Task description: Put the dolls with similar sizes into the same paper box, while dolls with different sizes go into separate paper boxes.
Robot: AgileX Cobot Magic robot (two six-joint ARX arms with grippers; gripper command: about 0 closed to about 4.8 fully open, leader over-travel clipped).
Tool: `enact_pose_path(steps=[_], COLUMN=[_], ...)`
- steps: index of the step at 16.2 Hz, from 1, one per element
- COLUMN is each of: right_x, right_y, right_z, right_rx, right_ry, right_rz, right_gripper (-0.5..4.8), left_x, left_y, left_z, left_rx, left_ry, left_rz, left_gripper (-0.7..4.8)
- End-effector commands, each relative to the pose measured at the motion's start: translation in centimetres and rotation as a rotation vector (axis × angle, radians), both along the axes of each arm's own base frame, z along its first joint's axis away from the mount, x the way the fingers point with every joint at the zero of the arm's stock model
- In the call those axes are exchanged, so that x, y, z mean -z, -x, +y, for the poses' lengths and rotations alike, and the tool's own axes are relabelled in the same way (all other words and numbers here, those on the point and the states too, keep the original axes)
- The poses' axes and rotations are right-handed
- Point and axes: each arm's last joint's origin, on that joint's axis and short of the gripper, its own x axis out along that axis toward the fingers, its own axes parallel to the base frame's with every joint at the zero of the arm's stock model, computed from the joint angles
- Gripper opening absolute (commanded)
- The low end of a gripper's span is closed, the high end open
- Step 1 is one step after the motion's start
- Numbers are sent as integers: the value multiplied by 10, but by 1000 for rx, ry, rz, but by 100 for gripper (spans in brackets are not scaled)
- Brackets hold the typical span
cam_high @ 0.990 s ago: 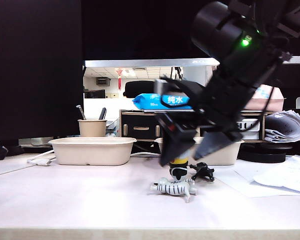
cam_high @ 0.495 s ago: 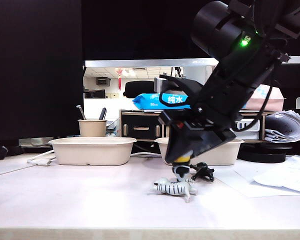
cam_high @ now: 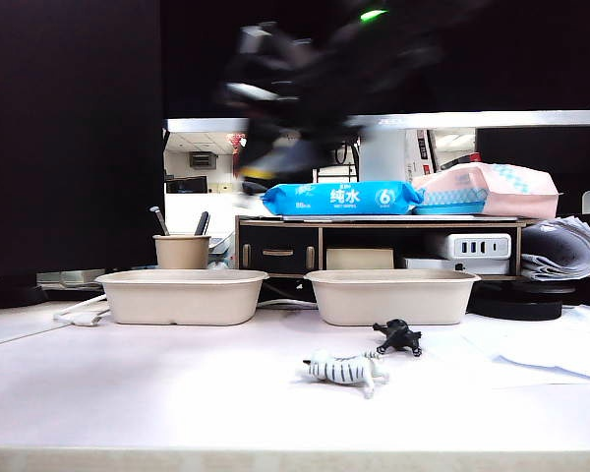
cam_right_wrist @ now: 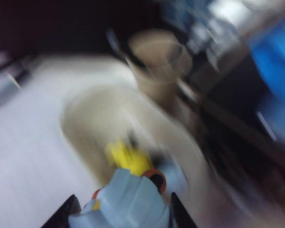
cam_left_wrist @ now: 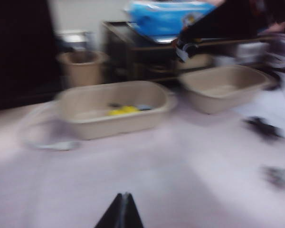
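You are seeing the right pincer (cam_right_wrist: 121,209) clenched on a white-capped black-and-white figure (cam_right_wrist: 128,199), carrying it high above the left beige moulded-pulp tray (cam_high: 182,295); in the exterior view that arm is showing only as a dark blur. A yellow black-eared Pichu doll (cam_left_wrist: 123,110) is lying inside that left tray. The left pincer (cam_left_wrist: 122,213) is held well above the pale worktop (cam_high: 157,383), its tips pressed together and holding nothing. The tiny white-striped animal (cam_high: 342,371) is lying on the worktop in front of the right beige tray (cam_high: 391,295), and the tiny black creature (cam_high: 397,337) is sitting just behind it.
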Motion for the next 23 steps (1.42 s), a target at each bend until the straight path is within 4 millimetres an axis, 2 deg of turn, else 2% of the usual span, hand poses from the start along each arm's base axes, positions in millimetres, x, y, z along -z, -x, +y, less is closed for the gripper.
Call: enact_pose_path(steps=[1,2,4,6,8,10,14,17,20,23], right_x=[0,7,19,32,50,50,29,0,-35,-43], right_y=[-33,-53,-74,-83,-84,-82,-78,-63,-35,-6], right_z=[36,59,86,99,109,111,102,89,63,38], right_rx=[-57,-95,-113,-122,-143,-148,-142,-172,-201,-269], right_ry=[-11,-24,-22,1,16,16,25,107,327,457], right_rz=[36,74,90,129,167,166,177,184,176,274], right_gripper=[148,148,148,149,235,257,275,277,282,320], left_x=[-2,-2,-2,-1,-1,-1,-1,0,15,22], left_y=[-2,-3,-5,-6,-7,-7,-5,-5,-5,7], left_z=[5,8,14,21,28,29,18,6,-17,-37], left_rx=[-55,-86,-156,-225,-293,-305,-194,-72,129,344], left_ry=[3,3,3,2,2,1,2,-9,-90,-149], left_rz=[-13,-13,-13,-13,-13,-13,-13,21,194,251], left_gripper=[-5,-5,-5,-5,-5,-5,-5,-5,-5,-5])
